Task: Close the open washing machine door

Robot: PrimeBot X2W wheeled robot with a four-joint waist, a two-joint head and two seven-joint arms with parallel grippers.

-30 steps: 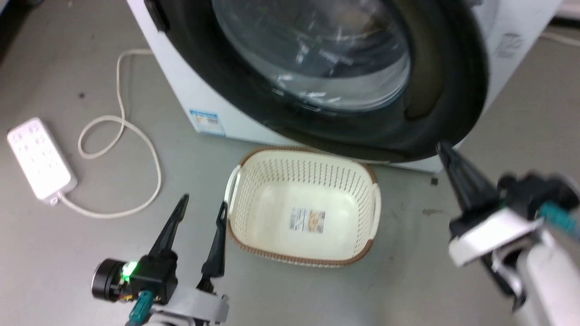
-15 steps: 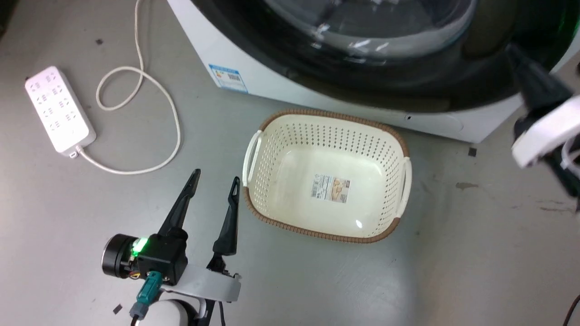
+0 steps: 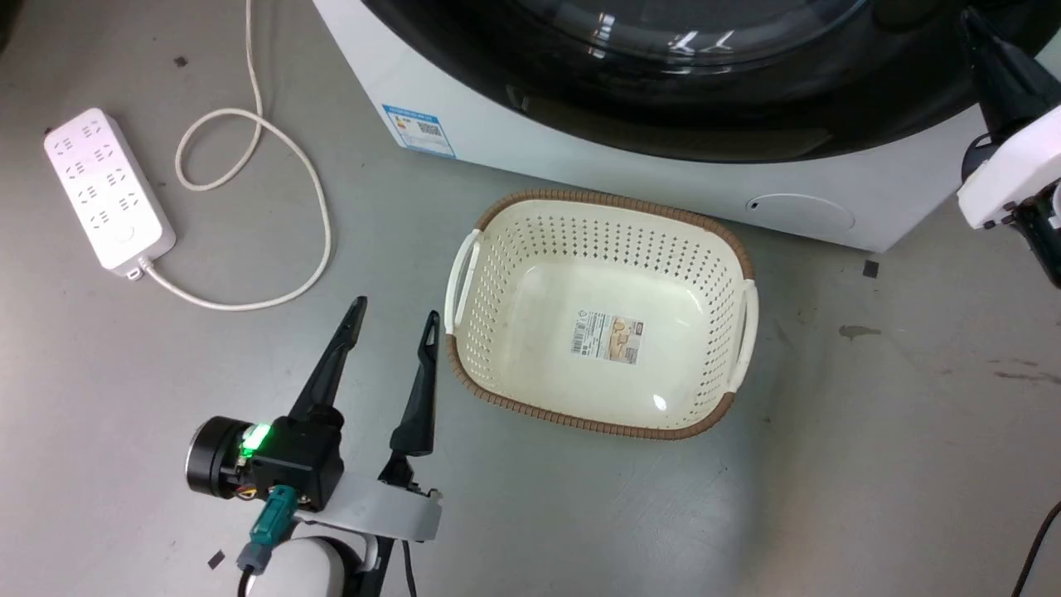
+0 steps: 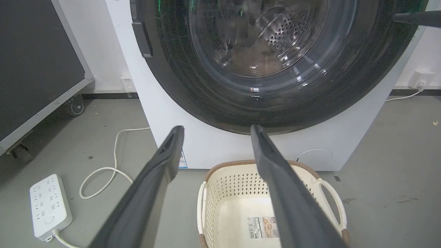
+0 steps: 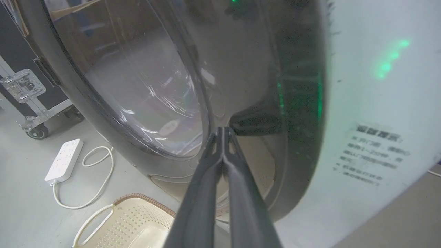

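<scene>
Now, door location: the large round glossy black washing machine door with the bulging clear glass window (image 4: pixel 179 86) lies against the front of the boxy white front-loading washing machine (image 4: pixel 224 148); looks flush or nearly so, cannot tell if latched.
Right tool: fingers pressed together with nothing between them (image 5: pixel 223 129), tips at the door's black ring just beside a dark recess on the robot's right side.
Left tool: fingers spread and empty (image 3: pixel 395 308), low over the floor, well apart from the door.
Door feel: probably rigid and fairly heavy, swinging on one side only; the dark block on its left edge in the left wrist view looks like the hinge side, not certain.
Surface: glossy plastic, likely slippery, so a slanted push may skid.
Glass: the bowl window is the fragile part; keep tips off it.
Where to take it: no grasp needed, I'd say; push flat on the black ring near the recess, far from the hinge, for the best leverage.
Last bit: the latch likely needs one firm square press.
Nearby: cream perforated plastic basket with a brown rim (image 3: pixel 497 274) on the floor just before the machine, below the door; white power strip (image 3: pixel 104 191) well apart.
</scene>
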